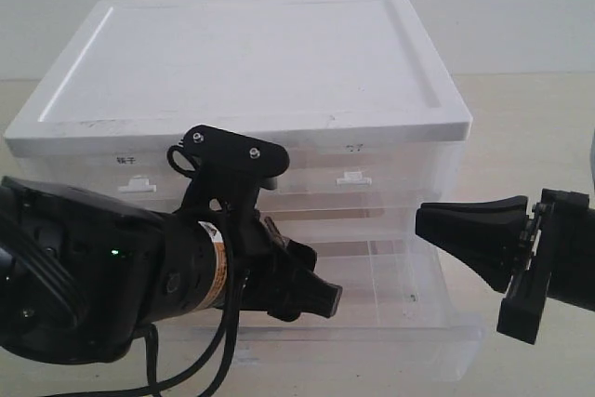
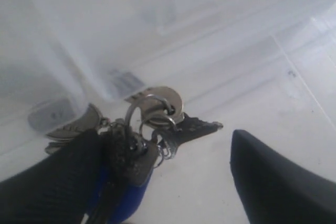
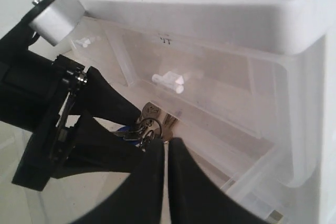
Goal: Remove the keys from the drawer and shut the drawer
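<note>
Reaching into the open drawer (image 1: 437, 323), lower middle of the exterior view, the left gripper (image 2: 168, 141) straddles the keys (image 2: 160, 111) on its floor, jaws open to pinch them. The right gripper (image 1: 420, 225) hovers at right, closed and empty, likely for pushing.

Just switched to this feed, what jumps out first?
The left gripper is deep in the pulled-out clear drawer, jaws open, one finger against the keys with their blue tag. At the right of the exterior view, the right gripper hangs shut, pointing toward the drawer.
</note>
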You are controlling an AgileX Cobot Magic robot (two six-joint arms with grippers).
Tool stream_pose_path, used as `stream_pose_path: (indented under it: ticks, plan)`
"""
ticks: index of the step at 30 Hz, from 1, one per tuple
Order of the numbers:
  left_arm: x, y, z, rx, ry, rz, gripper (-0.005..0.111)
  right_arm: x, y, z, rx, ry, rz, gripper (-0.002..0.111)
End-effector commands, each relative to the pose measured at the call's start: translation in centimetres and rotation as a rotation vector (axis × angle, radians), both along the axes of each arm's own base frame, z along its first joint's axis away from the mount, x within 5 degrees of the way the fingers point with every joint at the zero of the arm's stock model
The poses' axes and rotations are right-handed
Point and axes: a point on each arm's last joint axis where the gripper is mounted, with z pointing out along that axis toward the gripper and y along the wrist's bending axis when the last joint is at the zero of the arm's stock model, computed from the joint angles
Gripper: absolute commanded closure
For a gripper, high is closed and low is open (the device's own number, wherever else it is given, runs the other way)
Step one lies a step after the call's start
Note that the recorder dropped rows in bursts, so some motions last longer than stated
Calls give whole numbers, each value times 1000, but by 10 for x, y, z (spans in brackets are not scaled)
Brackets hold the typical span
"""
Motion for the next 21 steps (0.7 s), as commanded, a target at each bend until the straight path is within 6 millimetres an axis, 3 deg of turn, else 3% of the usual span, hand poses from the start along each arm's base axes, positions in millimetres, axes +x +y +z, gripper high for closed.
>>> stream_pose_path:
  ticks: [1, 4, 9, 21]
  plan:
    - [1, -3, -21, 20, 55, 25, 43, 0, 0, 1, 11, -2, 5, 108]
    - [2, -5, -31, 58, 52, -15, 54, 0, 0, 1, 11, -1, 5, 108]
    - [0, -10, -29, 46, 31, -86, 102, 0, 0, 1, 11, -1, 5, 108]
    - [-18, -15, 10, 0, -83, -175, 102, 0, 0, 1, 13, -1, 2, 108]
